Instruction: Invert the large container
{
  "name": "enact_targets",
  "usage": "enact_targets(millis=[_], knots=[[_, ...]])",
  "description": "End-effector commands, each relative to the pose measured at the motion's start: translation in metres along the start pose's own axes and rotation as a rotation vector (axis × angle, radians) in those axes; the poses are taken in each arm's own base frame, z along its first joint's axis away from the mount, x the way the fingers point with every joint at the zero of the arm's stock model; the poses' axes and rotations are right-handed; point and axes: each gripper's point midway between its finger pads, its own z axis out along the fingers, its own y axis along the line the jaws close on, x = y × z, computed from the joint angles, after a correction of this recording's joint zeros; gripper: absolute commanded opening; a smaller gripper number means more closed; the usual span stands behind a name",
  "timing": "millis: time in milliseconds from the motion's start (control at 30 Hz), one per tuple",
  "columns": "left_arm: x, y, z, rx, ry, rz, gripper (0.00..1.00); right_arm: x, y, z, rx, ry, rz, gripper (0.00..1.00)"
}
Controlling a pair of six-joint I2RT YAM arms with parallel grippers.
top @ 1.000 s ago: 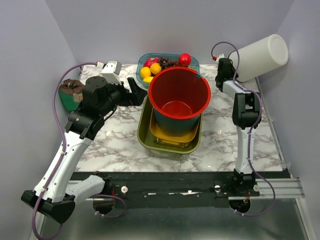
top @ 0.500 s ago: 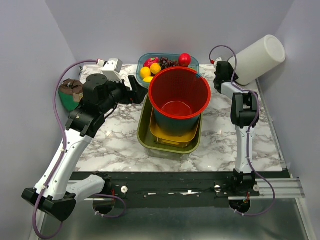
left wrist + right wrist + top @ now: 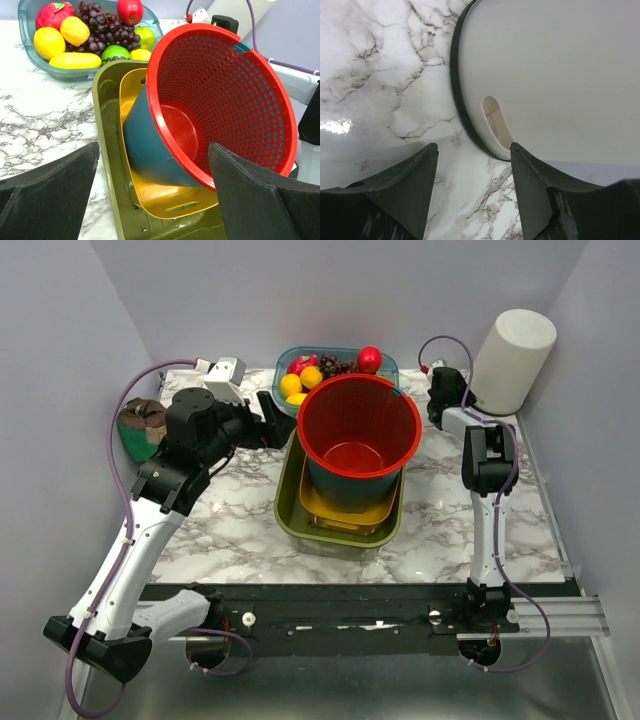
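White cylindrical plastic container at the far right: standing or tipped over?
Standing on end. The white cylindrical plastic container shows a closed flat end on top, and its lower edge rests on the marble table.

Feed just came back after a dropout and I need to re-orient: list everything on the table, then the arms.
large container: 1, white, far right corner, standing closed end up
basket: 1, red, perforated, centre, nested in the blue tub
blue tub: 1, blue, inside the yellow tray
yellow tray: 1, yellow, inside the olive tray
olive tray: 1, olive green, centre of table
fruit bowl: 1, clear blue, far centre, holding mixed fruit
green holder: 1, green, far left edge, something brown on top
table: 1, white marble pattern
left end effector: 1, black, open, left of the basket
right end effector: 1, black, open, beside the large container, not gripping it
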Motion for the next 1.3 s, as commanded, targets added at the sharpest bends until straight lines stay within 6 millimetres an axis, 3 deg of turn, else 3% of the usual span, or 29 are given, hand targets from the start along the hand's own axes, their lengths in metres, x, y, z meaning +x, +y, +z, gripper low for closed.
enact_targets(millis=[0,233,367,500,567,600,633,700,733,800,833,900,933,967,1133,1267], knots=[[-0.009,-0.006,-0.004,0.027,-0.021,0.009,0.99,-0.007,-0.005,-0.011,-0.009,-0.018,0.016,0.68],[-0.009,-0.006,-0.007,0.024,-0.012,0.003,0.99,-0.024,-0.014,-0.036,0.009,-0.051,0.046,0.68],[-0.012,-0.005,-0.011,0.012,-0.007,-0.01,0.99,-0.037,-0.03,-0.057,0.033,-0.076,0.114,0.67],[-0.012,-0.003,-0.017,-0.007,-0.008,-0.037,0.99,-0.046,-0.075,-0.092,0.149,-0.101,0.193,0.66],[-0.009,-0.002,-0.017,-0.014,0.002,-0.048,0.99,-0.052,-0.084,-0.111,0.144,-0.131,0.268,0.66],[-0.008,-0.001,-0.018,-0.018,0.005,-0.054,0.99,-0.045,-0.078,-0.118,0.117,-0.128,0.277,0.66],[-0.006,-0.002,-0.017,-0.014,0.015,-0.059,0.99,-0.053,-0.1,-0.138,0.124,-0.162,0.37,0.66],[-0.004,-0.005,-0.015,0.003,0.034,-0.063,0.99,-0.046,-0.11,-0.153,0.128,-0.152,0.451,0.66],[-0.005,-0.006,-0.016,0.007,0.038,-0.068,0.99,-0.04,-0.125,-0.169,0.147,-0.141,0.527,0.66],[-0.009,-0.007,-0.019,0.002,0.028,-0.077,0.99,-0.037,-0.13,-0.183,0.113,-0.124,0.596,0.66],[-0.015,-0.011,-0.019,0.015,0.003,-0.076,0.99,-0.029,-0.12,-0.192,0.053,-0.074,0.657,0.66],[-0.022,-0.015,-0.022,0.029,-0.024,-0.088,0.99,-0.027,-0.125,-0.215,-0.018,-0.054,0.779,0.66],[-0.025,-0.019,-0.022,0.048,-0.025,-0.092,0.99,-0.019,-0.108,-0.227,-0.107,0.004,0.854,0.66],[-0.022,-0.018,-0.015,0.044,0.001,-0.102,0.99,-0.017,-0.111,-0.244,-0.147,0.006,0.917,0.65],[-0.011,-0.017,-0.002,0.024,0.103,-0.101,0.89,0.0,-0.075,-0.299,-0.406,0.072,1.211,0.64],[-0.011,-0.006,0.008,-0.036,0.118,-0.088,0.87,0.006,-0.062,-0.337,-0.578,0.076,1.262,0.61]])
